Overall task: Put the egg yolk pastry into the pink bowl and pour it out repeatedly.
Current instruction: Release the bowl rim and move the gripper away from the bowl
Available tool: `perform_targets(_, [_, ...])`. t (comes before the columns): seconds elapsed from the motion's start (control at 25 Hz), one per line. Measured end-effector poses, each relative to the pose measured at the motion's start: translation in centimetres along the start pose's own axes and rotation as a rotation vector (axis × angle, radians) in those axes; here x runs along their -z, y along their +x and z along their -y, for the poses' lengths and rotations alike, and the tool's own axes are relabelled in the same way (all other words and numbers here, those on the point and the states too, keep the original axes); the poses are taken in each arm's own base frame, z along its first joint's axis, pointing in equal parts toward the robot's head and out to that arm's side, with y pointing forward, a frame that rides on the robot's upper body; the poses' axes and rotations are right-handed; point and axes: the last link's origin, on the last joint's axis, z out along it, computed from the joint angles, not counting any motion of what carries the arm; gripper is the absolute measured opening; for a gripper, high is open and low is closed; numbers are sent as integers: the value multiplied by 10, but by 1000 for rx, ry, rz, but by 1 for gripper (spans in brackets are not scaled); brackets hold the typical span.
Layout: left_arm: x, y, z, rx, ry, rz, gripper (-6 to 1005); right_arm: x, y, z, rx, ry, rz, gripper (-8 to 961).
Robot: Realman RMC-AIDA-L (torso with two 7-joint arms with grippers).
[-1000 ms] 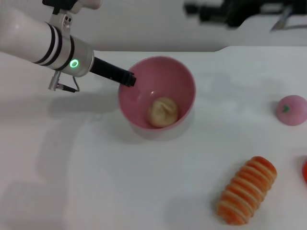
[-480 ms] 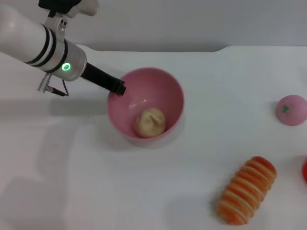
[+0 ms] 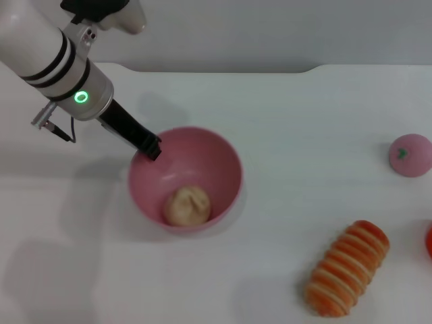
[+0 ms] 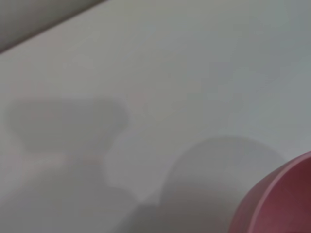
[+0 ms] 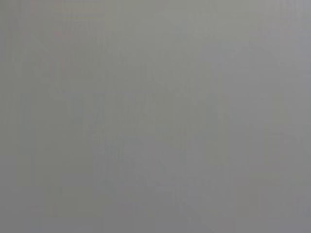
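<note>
Bowl position is the main change: the pink bowl (image 3: pixel 185 179) has come nearer the robot and further to its left across the last two pictures, carried along by the left tool (image 3: pixel 151 146). Egg yolk pastry (image 3: pixel 187 205) has stayed inside it throughout, now low against the near wall. Bowl looks close to upright, mouth up. My read: pastry is loaded, bowl is being carried, pour not yet begun.

Working out from the bowl, near to far:
- Left tool pinched shut on the bowl's rim at the far-left edge, black fingers (image 3: pixel 152 150) right on the lip. Left wrist view only catches a slice of the pink wall (image 4: pixel 279 201) over bare desk (image 3: pixel 283 121), bowl shadow beneath it.
- Striped orange-and-cream roll (image 3: pixel 347 268) sits right of the bowl and nearer the robot, well apart.
- Pink ball with green mark (image 3: pixel 410 154) sits far right of the bowl, well apart.
- Red item clipped at the right edge, can't identify.

Nothing close to the bowl; tipping toward its open near-left side looks unobstructed.

Right tool: not visible, wrist view blank grey.
</note>
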Motion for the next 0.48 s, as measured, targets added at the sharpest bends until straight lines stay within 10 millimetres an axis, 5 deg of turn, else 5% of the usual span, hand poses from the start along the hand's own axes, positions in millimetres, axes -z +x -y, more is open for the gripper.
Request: perform_targets(0.48, [-22, -11, -14, -50, 12, 69, 171, -8, 7, -7, -6, -24, -22, 491])
